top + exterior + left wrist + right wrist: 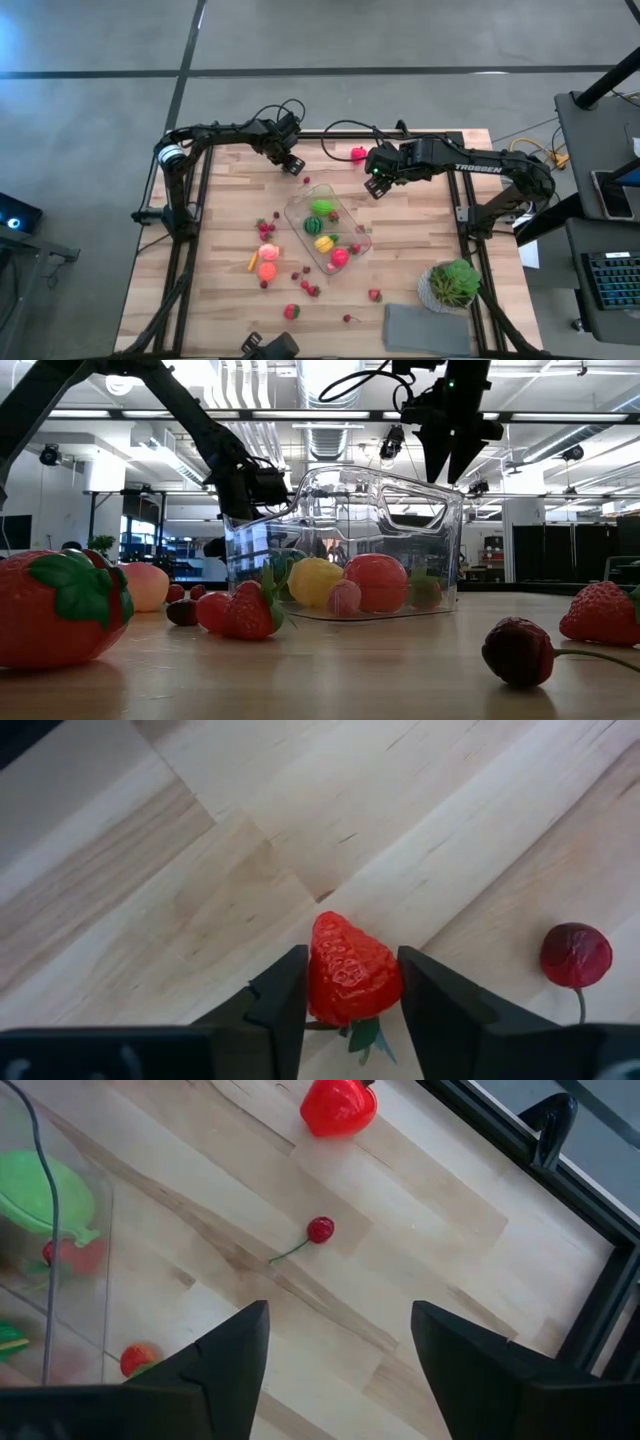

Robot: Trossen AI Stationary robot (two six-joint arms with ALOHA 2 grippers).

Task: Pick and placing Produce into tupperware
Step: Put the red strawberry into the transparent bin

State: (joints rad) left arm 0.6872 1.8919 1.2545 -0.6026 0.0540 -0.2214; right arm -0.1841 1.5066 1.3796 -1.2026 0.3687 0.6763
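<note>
strawberry [352, 982] between left gripper [350, 1010] fingers

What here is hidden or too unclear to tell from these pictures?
- High view: the left gripper hides its strawberry.
- Left wrist view: the fingers cover the strawberry's sides.
- Low view: the tupperware wall blurs the produce inside.
- Right wrist view: the tub is cut off at the edge.

One clear tupperware [328, 233], two arms, one potted plant [455, 284], one grey cloth [427, 328], many small produce pieces.
</note>
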